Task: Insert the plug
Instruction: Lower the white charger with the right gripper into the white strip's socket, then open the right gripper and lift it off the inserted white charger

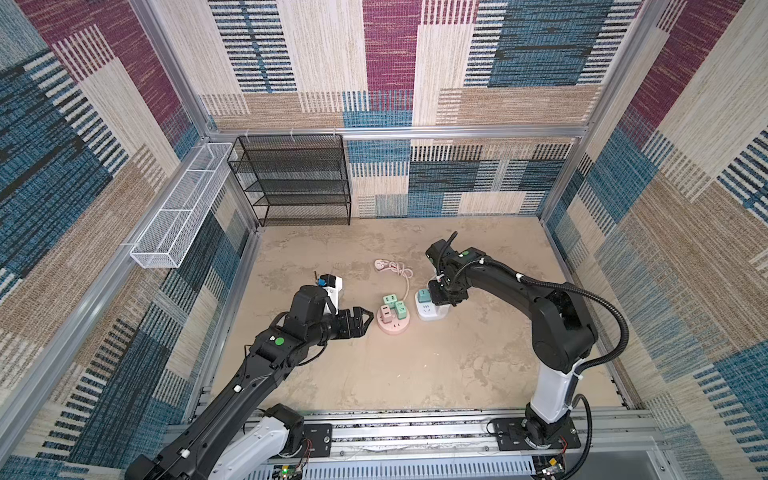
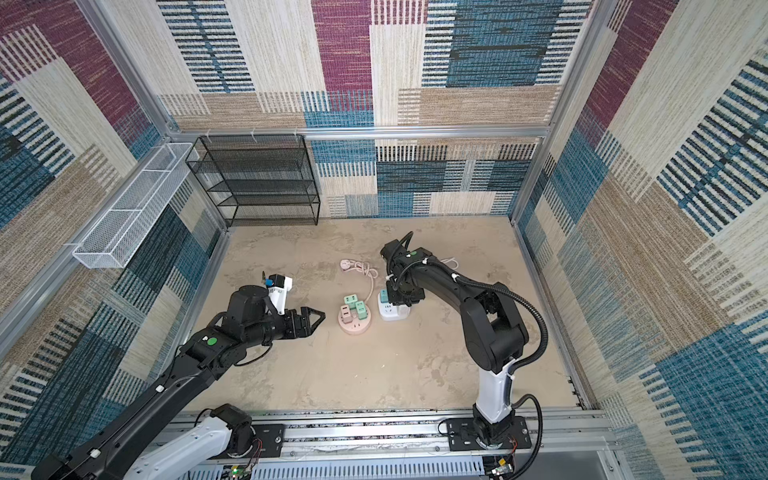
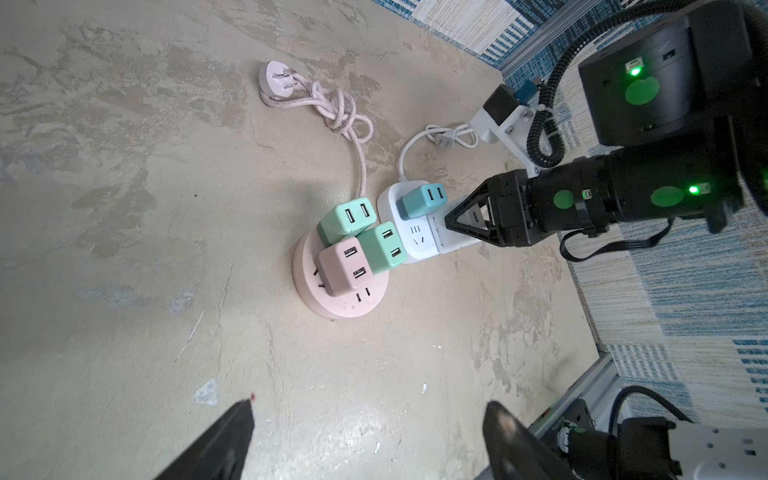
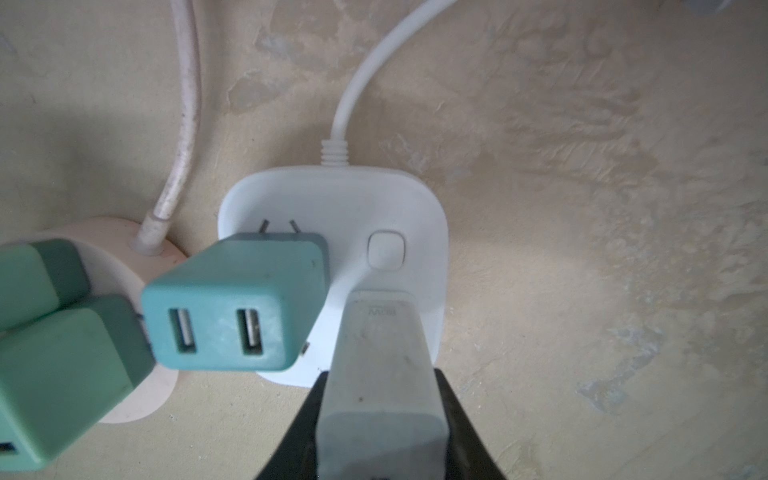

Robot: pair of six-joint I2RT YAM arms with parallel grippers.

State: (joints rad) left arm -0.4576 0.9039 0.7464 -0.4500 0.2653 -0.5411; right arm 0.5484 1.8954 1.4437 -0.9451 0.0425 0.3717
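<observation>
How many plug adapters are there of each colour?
Mint green adapters: 2
Pink adapter: 1
Teal adapter: 1
White adapter: 1
Total: 5

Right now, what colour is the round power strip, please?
The round power strip is pale pink, clearest in the left wrist view.
</observation>
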